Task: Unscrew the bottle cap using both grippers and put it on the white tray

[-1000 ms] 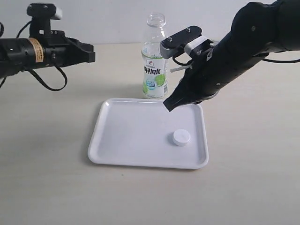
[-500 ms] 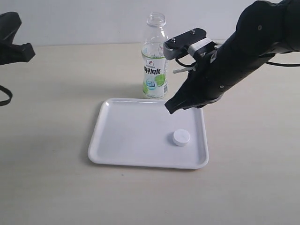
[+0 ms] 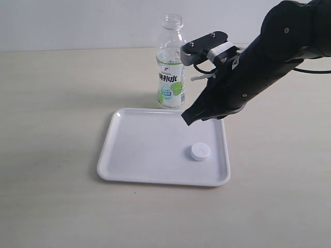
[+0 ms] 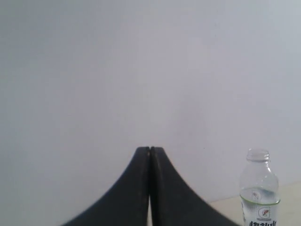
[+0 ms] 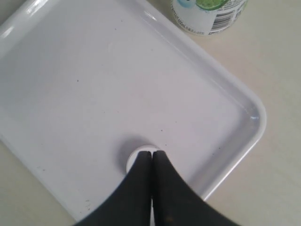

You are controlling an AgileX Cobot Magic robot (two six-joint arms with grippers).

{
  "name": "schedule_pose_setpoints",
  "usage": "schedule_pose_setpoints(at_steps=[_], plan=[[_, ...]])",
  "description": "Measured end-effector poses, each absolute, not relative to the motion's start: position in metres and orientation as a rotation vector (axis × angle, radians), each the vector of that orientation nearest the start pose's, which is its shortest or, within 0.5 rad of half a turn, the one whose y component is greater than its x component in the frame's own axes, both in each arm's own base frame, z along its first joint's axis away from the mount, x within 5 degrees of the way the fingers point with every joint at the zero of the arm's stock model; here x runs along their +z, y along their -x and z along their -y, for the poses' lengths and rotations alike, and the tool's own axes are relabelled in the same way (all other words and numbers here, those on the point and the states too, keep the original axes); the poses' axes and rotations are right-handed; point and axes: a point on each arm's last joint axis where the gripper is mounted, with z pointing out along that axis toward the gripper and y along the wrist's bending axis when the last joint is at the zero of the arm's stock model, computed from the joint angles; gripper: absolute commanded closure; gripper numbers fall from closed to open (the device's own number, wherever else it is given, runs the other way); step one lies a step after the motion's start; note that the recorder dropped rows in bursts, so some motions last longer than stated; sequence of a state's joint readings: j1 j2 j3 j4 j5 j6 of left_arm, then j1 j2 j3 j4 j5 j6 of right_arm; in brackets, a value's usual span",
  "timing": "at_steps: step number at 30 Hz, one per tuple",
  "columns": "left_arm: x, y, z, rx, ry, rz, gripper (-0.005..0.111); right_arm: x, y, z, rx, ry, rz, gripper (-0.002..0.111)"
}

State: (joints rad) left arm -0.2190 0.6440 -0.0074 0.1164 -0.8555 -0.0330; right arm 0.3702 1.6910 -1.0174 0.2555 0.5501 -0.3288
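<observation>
the right tool (image 3: 187, 118), at the end of the bulky black arm with white-grey parts, hangs over the far right part of the white tray (image 3: 120, 164) with its two black fingers pressed together and nothing between them. the bottle cap (image 3: 199, 151), small, round and white, lies flat inside the tray near its right rim, apart from the tool and nearer the camera than the tool tip. in the right wrist view the closed fingertips (image 5: 141, 162) cover part of the cap (image 5: 133, 157), but the exterior view shows a clear gap in height between them. the bottle (image 3: 170, 77) stands upright and uncapped on the pale worktop (image 3: 51, 103), just behind the tray's far edge and close beside the right arm. the left tool (image 4: 150, 149) is out of the exterior view; its own camera shows its fingers shut together and empty, raised toward a plain wall (image 4: 94, 70), with the bottle (image 4: 259, 188) well off to one side. the cap appears to be delivered, so what remains is likely only a clean retreat. to do that well, the right tool should rise straight up before swinging away, keeping its elbow off the open bottle, which would tip easily, and clear of the tray's rim so the cap is not jolted.
</observation>
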Motion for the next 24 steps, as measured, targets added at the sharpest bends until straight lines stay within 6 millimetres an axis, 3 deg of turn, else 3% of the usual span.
schedule_pose_setpoints(at_steps=[2, 7, 24], plan=[[0.241, -0.096, 0.029, -0.223, -0.220, -1.239, 0.107, 0.197, -0.305, -0.131, 0.258, 0.682, -2.615, 0.108], [0.226, -0.083, 0.023, -0.205, -0.201, -1.412, 0.107, 0.197, -0.305, -0.131, 0.258, 0.681, -2.615, 0.108], [0.211, -0.056, 0.012, -0.165, -0.172, -1.501, 0.107, 0.197, -0.305, -0.131, 0.259, 0.679, -2.616, 0.108]])
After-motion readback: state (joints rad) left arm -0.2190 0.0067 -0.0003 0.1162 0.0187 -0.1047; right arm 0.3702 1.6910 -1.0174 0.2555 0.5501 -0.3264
